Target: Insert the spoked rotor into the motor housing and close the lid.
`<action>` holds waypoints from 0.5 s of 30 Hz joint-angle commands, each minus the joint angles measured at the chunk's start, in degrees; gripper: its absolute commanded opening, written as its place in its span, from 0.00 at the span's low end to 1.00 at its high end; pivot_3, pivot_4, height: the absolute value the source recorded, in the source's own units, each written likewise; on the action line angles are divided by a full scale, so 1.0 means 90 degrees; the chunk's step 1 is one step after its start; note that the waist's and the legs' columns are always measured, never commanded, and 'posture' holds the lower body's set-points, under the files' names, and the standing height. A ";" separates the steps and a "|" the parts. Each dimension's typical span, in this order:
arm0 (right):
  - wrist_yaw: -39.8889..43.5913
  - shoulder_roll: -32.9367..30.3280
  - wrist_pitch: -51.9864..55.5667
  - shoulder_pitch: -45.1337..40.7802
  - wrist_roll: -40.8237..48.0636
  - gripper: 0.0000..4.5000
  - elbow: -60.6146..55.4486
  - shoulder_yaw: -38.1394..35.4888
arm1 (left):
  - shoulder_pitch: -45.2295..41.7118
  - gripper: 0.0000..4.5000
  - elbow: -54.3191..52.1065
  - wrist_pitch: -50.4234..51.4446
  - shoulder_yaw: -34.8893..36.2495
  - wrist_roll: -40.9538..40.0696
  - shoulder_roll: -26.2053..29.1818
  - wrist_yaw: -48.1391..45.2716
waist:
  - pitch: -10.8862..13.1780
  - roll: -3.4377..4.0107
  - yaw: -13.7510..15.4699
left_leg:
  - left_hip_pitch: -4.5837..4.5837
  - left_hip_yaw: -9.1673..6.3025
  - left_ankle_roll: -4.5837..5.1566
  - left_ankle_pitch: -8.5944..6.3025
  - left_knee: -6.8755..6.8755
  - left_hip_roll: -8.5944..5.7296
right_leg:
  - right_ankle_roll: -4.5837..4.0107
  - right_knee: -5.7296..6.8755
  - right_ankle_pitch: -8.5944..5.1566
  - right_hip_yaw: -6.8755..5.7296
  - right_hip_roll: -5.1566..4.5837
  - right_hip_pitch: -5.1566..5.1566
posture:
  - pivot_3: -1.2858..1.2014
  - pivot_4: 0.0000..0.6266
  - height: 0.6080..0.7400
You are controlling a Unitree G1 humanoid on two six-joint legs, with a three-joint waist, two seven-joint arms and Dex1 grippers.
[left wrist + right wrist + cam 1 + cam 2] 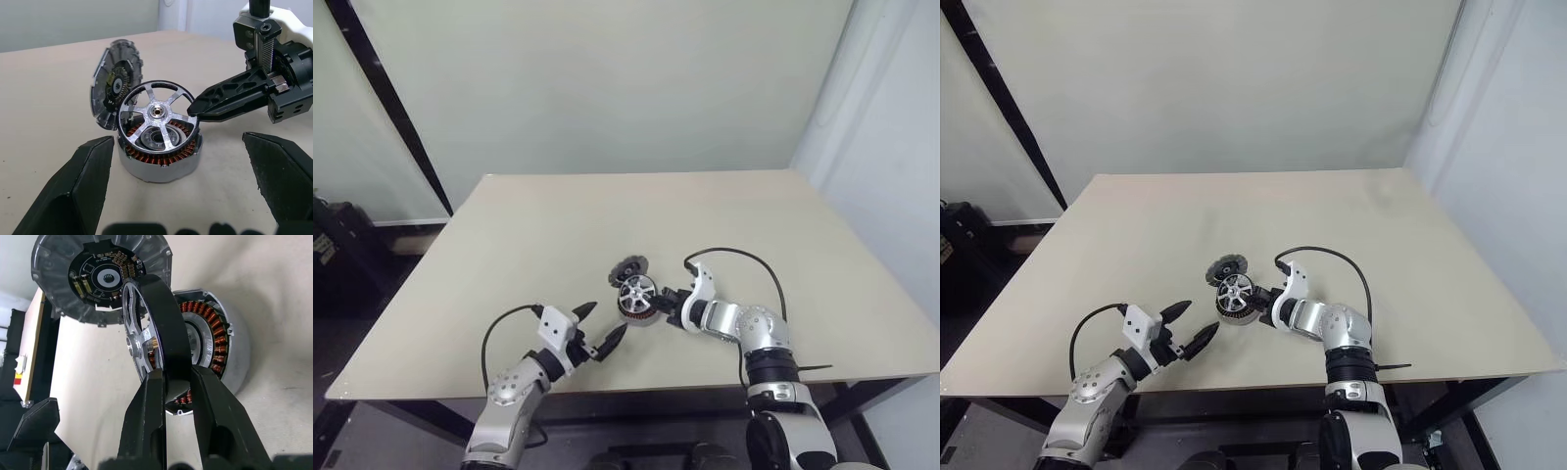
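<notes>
The spoked rotor (pixel 160 113), a silver wheel with a dark rim, is held tilted above the motor housing (pixel 156 169), a round metal cup with copper windings inside. My right gripper (pixel 176 377) is shut on the rotor's rim (pixel 159 318), pinching it from the right side (pixel 664 299). The lid (pixel 110 88) leans on edge against the far side of the housing, its dark circuit face towards the rotor. My left gripper (pixel 605 320) stays open near the table's front, a little short of the housing, with nothing between its fingers (pixel 83 186).
The parts sit near the middle front of a beige table (pixel 558 225). Its front edge runs just behind both wrists. A black cable (pixel 744 257) loops over my right wrist. A pale wall rises behind the table.
</notes>
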 commanded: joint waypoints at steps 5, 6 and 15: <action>0.0019 0.0022 0.0201 -0.0091 0.0086 0.08 -0.0325 0.0049 | -0.0118 1.00 -0.0180 -0.0091 0.0022 0.0024 -0.0006 0.0027 | 0.0000 0.0000 0.0000 | -0.0001 0.0000 0.0000 0.0000 0.0000 0.0000 | 0.0000 0.0000 0.0000 0.0000 0.0000 -0.0001 | 0.52 0.00 1.00; 0.0019 0.0037 0.0227 -0.0073 0.0086 0.08 -0.0338 0.0057 | -0.0121 1.00 -0.0178 -0.0094 0.0021 0.0025 -0.0008 0.0026 | 0.0000 0.0000 0.0000 | 0.0000 0.0000 0.0000 0.0000 0.0000 0.0000 | 0.0000 0.0000 0.0000 0.0000 0.0000 -0.0001 | 0.52 0.00 1.00; -0.0016 0.0149 0.0181 -0.0013 -0.0015 0.08 -0.0277 0.0108 | -0.0131 1.00 -0.0180 -0.0087 0.0018 0.0030 -0.0009 0.0024 | 0.0000 0.0000 -0.0002 | 0.0000 0.0000 0.0000 0.0000 0.0000 0.0000 | 0.0000 0.0000 0.0000 0.0000 0.0001 -0.0001 | 0.52 0.00 1.00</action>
